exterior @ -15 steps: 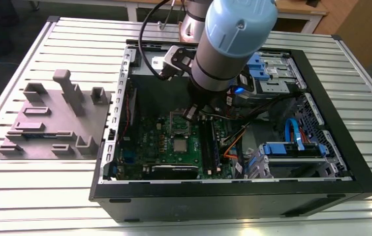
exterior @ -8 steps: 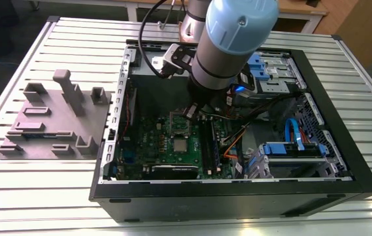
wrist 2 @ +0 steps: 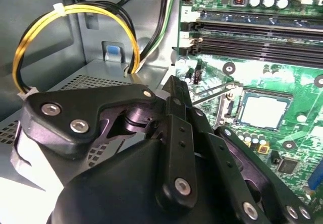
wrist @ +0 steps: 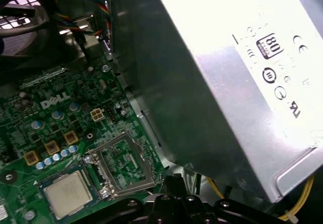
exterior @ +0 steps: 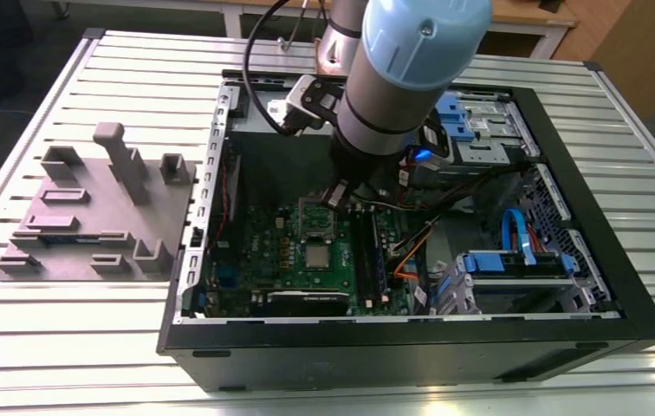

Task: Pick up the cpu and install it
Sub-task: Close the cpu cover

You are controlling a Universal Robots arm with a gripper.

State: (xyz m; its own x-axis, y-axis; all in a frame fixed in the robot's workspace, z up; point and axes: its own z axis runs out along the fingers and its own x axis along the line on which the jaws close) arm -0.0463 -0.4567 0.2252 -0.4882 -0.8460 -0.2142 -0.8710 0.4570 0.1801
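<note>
Notably, first wrist view: cpu (wrist: 68, 192) beside open frame (wrist: 123, 161).

The cpu (exterior: 320, 254) is a small flat square chip with a silver-grey metal top, pale and a little shiny against the green motherboard (exterior: 261, 260). It lies flat, metal side up, seated in its socket (wrist: 44, 184), with its edges parallel to the socket's border. In the first wrist view the cpu (wrist: 68, 193) carries faint print on its top, and the socket's hinged metal frame (wrist: 123, 163) lies open just beside it — so the top is bare. In the second wrist view the cpu (wrist 2: 265, 109) looks light grey and level.
</note>
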